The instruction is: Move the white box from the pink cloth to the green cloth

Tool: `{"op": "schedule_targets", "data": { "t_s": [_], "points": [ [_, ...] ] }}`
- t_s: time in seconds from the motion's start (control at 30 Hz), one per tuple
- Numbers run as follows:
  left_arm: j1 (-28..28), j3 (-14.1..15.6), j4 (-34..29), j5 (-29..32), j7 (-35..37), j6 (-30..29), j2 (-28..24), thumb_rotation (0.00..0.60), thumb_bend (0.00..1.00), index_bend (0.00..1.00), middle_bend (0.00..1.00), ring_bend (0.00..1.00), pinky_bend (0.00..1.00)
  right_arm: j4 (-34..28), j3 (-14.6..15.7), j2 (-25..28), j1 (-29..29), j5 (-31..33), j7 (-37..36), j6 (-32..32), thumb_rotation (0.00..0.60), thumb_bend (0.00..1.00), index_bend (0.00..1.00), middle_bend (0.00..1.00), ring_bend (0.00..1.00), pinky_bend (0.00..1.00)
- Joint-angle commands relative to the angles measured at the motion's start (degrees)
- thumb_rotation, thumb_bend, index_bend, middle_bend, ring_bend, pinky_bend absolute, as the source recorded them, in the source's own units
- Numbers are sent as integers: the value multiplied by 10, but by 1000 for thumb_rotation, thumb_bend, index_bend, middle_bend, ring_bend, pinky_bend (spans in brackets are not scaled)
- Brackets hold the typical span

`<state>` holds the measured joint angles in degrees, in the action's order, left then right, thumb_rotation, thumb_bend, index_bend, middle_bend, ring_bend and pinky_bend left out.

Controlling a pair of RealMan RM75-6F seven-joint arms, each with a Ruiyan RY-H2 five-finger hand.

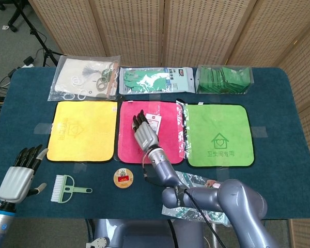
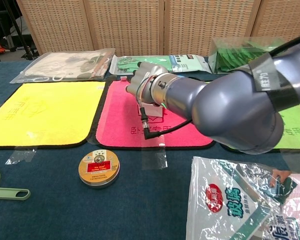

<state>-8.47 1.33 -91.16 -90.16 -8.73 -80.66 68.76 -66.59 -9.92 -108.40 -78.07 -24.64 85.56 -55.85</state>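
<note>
I see the blue table (image 1: 279, 170) bearing three cloths: pink cloth (image 1: 128, 139) under my right hand (image 1: 144, 133), yellow (image 1: 82, 129) left, green (image 1: 217, 135) right.

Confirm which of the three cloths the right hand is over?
The pink cloth, the middle one. The right hand reaches over it toward the white box; the yellow cloth and green cloth lie bare.
</note>
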Motion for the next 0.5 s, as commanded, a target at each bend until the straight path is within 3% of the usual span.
{"op": "schedule_targets", "data": {
  "t_s": [0.03,0.5],
  "points": [
    [0,1,-1,-2,0,0,0,600,155,0,0,0,0,-5,6,6,6,6,1,-5,600,1000,66,0,0,0],
    [1,6,-7,-14,6,-7,-3,600,155,0,0,0,0,-46,34,26,40,14,-19,-28,600,1000,66,0,0,0]
  ]
}}
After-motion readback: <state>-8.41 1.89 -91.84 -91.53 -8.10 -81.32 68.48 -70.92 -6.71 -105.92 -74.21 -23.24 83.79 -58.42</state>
